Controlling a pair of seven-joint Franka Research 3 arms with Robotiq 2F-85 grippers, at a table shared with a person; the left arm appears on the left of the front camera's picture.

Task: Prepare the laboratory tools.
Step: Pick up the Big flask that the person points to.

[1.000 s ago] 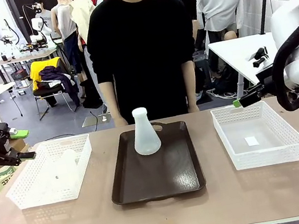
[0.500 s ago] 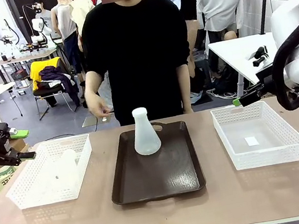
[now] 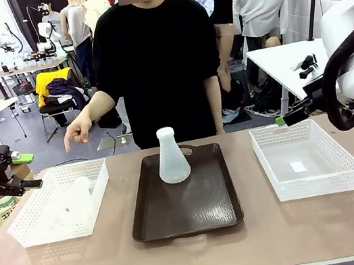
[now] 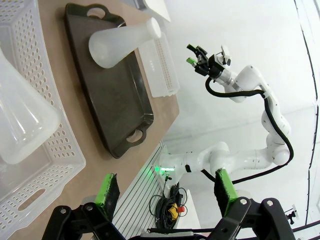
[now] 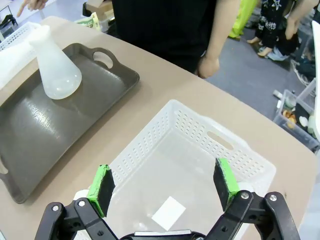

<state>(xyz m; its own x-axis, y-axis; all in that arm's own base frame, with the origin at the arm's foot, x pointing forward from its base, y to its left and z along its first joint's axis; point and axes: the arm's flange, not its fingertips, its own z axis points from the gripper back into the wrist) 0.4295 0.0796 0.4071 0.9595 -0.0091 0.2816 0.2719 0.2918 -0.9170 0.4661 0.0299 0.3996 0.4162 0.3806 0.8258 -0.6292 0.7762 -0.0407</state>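
Observation:
One translucent whitish conical flask (image 3: 171, 155) stands upright at the far end of the dark brown tray (image 3: 188, 213). The second flask (image 3: 79, 198) sits inside the left white basket (image 3: 23, 232). In the left wrist view that flask (image 4: 20, 125) looms close and the tray flask (image 4: 122, 42) is farther off. My left gripper (image 3: 29, 171) hangs open off the table's left edge, beside the left basket. My right gripper (image 3: 291, 117) is open above the far rim of the right basket (image 3: 312, 180), with nothing between its pads (image 5: 101, 187).
The person stands at the far side behind the tray. One hand (image 3: 79, 131) is raised and points a finger down toward the left basket. The right basket (image 5: 200, 165) holds just a small white label. The tray's near half is bare.
The person's arm has swung out and up from the side, and the hand now points toward the left basket. Neither arm nor either flask has moved.

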